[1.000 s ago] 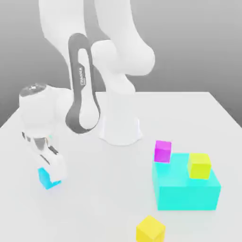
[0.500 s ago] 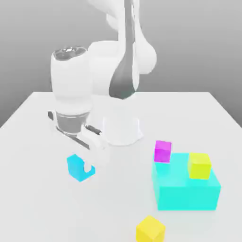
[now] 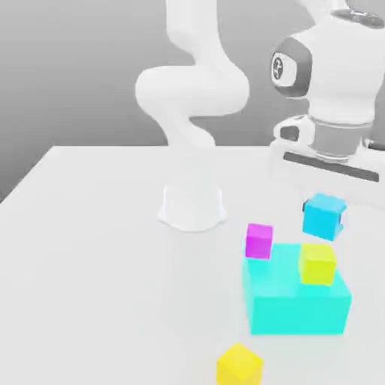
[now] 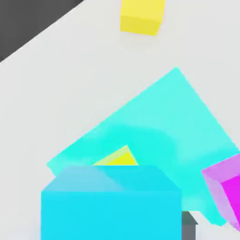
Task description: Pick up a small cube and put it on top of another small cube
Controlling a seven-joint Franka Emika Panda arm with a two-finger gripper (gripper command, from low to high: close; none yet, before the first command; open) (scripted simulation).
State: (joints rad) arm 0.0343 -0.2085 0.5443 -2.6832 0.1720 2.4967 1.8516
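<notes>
Your hand (image 3: 328, 216) is pinching the small sky-blue cube (image 3: 324, 216) and holds it in the air, clear of everything under it. In the exterior view you find that cube at about three o'clock from the arm's white base (image 3: 192, 208), just above a yellow cube (image 3: 316, 263), with a gap between the two. The yellow cube sits on top of the big cyan block (image 3: 295, 298), towards the block's right edge as the exterior view shows it. A magenta cube (image 3: 259, 241) stands at the block's far left corner, at about ten o'clock from the yellow one; it rests on the block's top. A second yellow cube (image 3: 239, 365) lies alone on the white worktop (image 3: 98, 256), at about seven o'clock from the block and well apart from it. From the hand view you look down past the held cube (image 4: 111, 202) onto the block's top (image 4: 173, 122), with the yellow cube (image 4: 117, 158) showing just beyond the held one's edge.
</notes>
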